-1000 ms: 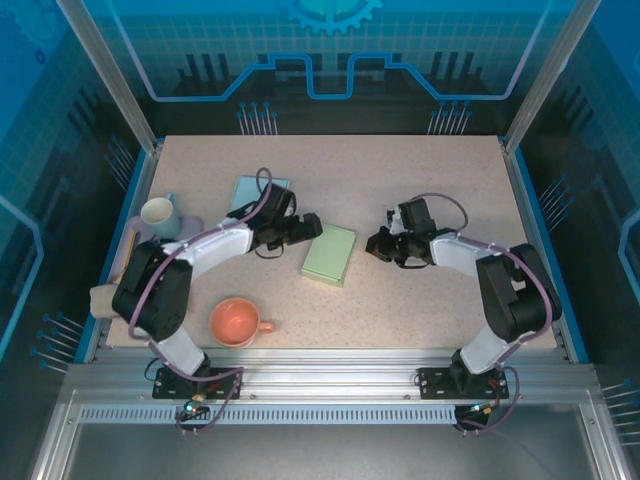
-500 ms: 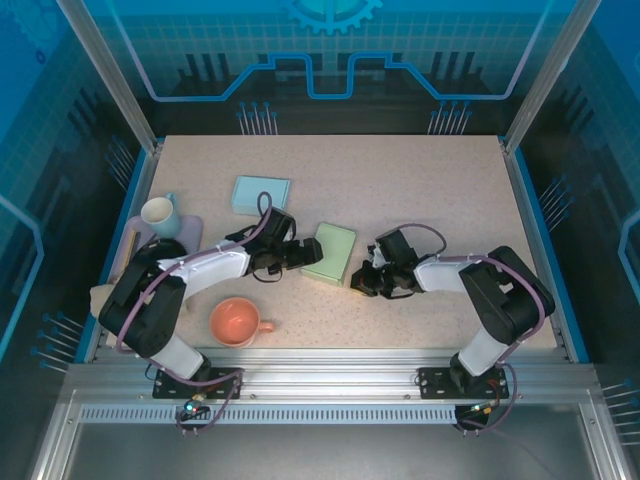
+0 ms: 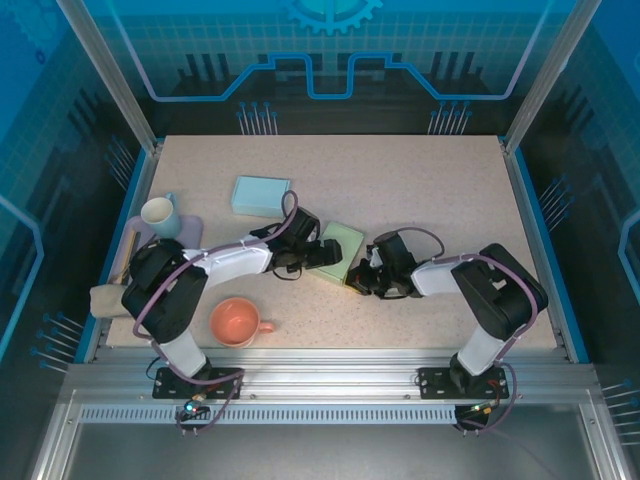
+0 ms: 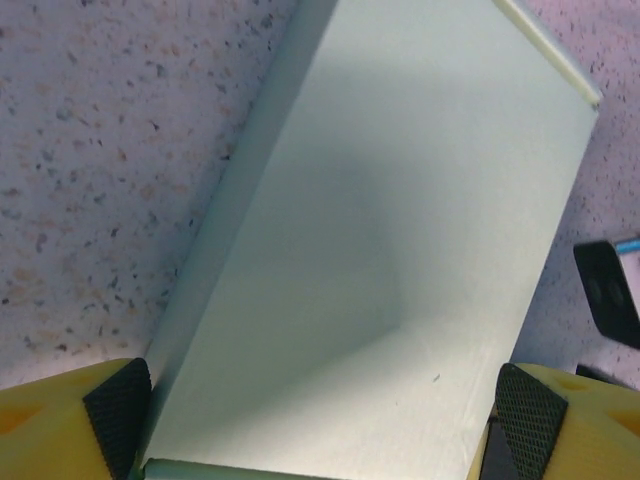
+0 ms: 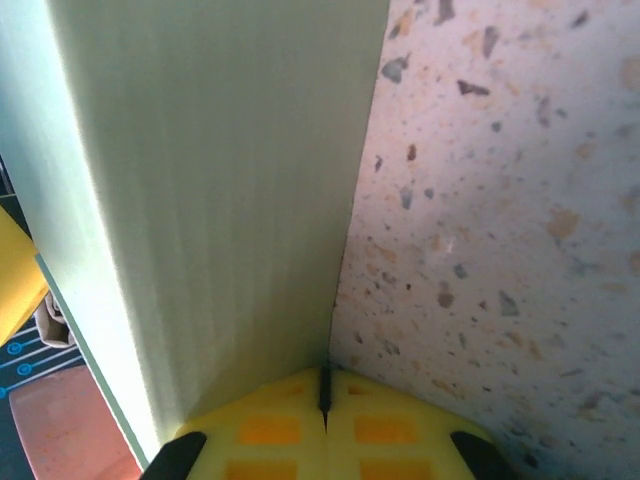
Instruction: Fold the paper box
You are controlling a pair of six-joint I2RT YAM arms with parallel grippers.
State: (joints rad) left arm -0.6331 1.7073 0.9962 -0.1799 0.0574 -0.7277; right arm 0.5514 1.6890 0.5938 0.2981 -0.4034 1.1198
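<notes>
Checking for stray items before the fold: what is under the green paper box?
The green paper box rests on the speckled table, which shows around its edges. The box covers whatever is directly beneath it, so that cannot be seen.

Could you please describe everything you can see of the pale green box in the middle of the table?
The box is pale green, shallow and rectangular, of faintly ribbed paper board, lying near the middle of the speckled table. The open left gripper straddles one end, a pad beside each long side. The shut right gripper has its tip at one side of the box, where box meets table.
</notes>
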